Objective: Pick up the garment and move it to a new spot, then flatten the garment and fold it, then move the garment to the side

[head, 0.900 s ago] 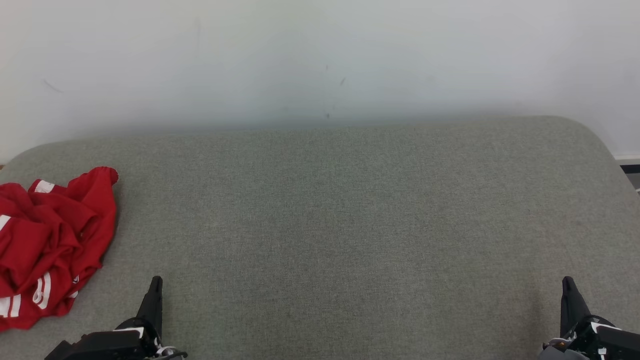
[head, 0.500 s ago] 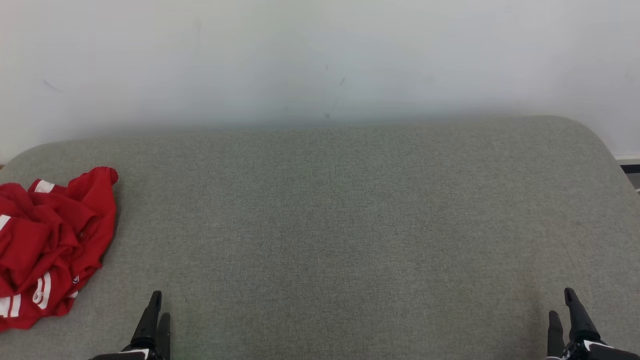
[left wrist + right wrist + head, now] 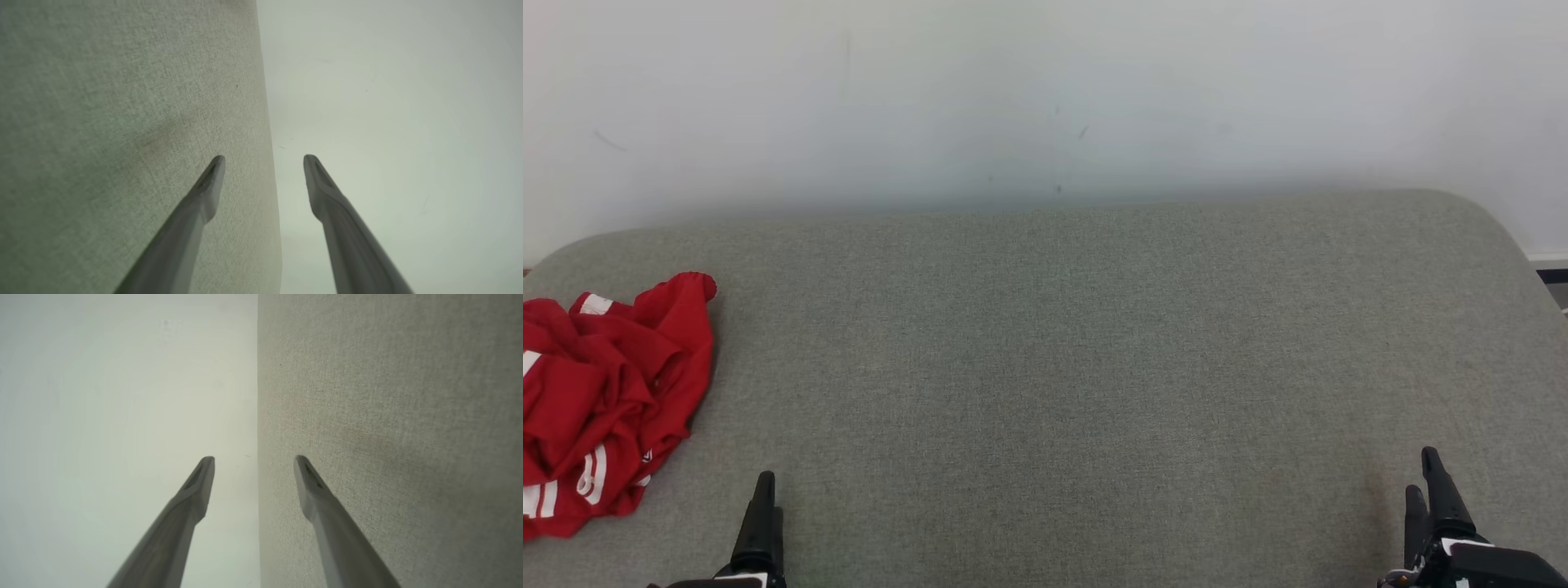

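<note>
A crumpled red garment [image 3: 600, 404] with white stripes lies at the far left of the grey-green upholstered surface [image 3: 1078, 367]. My left gripper [image 3: 766, 498] rises from the bottom edge just right of the garment, apart from it. In the left wrist view my left gripper [image 3: 263, 157] stands open with nothing between its fingers. My right gripper [image 3: 1425, 474] sits at the lower right corner, far from the garment. The right wrist view shows my right gripper [image 3: 253, 458] open and empty, turned on its side above the fabric.
A pale wall [image 3: 1045, 98] runs behind the surface's far edge. The surface rounds off at its back corners, and a dark strip of floor [image 3: 1553, 278] shows past the right corner.
Both grippers opened near the bottom edge; the right one has since come forward a little. The garment has not moved.
</note>
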{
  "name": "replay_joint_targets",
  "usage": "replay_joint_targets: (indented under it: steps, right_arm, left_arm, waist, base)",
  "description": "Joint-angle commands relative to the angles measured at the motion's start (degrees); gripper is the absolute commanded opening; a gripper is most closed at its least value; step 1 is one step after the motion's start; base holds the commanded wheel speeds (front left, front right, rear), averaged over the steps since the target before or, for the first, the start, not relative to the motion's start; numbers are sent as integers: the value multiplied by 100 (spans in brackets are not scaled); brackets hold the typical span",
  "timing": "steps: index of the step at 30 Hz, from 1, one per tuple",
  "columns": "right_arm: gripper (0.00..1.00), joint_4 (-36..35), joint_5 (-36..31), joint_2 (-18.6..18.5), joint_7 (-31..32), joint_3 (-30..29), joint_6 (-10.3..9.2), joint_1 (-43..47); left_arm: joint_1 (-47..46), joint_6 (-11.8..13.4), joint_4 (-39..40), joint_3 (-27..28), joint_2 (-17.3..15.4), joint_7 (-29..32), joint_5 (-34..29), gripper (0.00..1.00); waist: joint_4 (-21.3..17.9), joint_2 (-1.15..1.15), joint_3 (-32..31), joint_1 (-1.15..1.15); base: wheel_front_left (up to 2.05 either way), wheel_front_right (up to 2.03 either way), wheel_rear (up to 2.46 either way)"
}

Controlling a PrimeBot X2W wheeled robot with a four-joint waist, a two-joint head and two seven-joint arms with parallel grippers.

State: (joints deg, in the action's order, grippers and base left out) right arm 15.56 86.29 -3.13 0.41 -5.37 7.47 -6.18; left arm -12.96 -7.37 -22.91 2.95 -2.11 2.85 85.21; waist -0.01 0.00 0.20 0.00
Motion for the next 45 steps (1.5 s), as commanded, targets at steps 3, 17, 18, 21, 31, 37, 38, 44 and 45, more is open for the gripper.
replay_joint_targets:
  steps: [3,17,18,21,31,37,38,44,45]
  right_arm:
    - [100,-157,-408,-84,-106,138,1,-69]
    - [100,-346,-2033,-85,-395,458,1,-76]
    - [100,-358,-2155,-83,-415,476,1,-79]
    - [100,-392,-2572,-102,-470,565,1,-91]
    - [100,-526,-4058,-125,-694,871,2,-94]
    - [100,-609,-4761,-150,-786,1006,2,-96]
    - [100,-624,-4890,-164,-805,1031,2,-99]
    - [100,-696,-5623,-193,-909,1184,2,-99]
    - [100,-704,-5712,-195,-923,1202,2,-100]
  left_arm:
    - [-10,49,245,35,-42,-132,-376,100]
    - [214,370,824,-5,-52,-464,-1843,100]
    - [233,398,863,-24,-53,-485,-1992,100]
    - [283,491,975,-62,-55,-551,-2352,100]
    - [457,810,1273,-309,-64,-811,-4075,100]
    - [530,935,1353,-368,-68,-921,-4761,100]
    - [539,956,1366,-374,-69,-936,-4871,100]
    - [613,1147,1463,-453,-145,-1054,-5555,100]
    - [627,1167,1478,-462,-152,-1071,-5624,100]
  waist:
    - [1,0,-1,0]
    - [4,0,4,0]
    - [5,0,4,0]
    - [5,0,5,0]
    - [4,0,6,0]
    - [5,0,6,0]
    - [6,0,4,0]
    - [12,0,-10,0]
    - [13,0,-13,0]
  base:
    - [0,0,0]
    - [0,0,0]
    - [0,0,0]
    - [0,0,0]
    - [0,0,0]
    - [0,0,0]
    - [0,0,0]
    - [0,0,0]
    - [0,0,0]
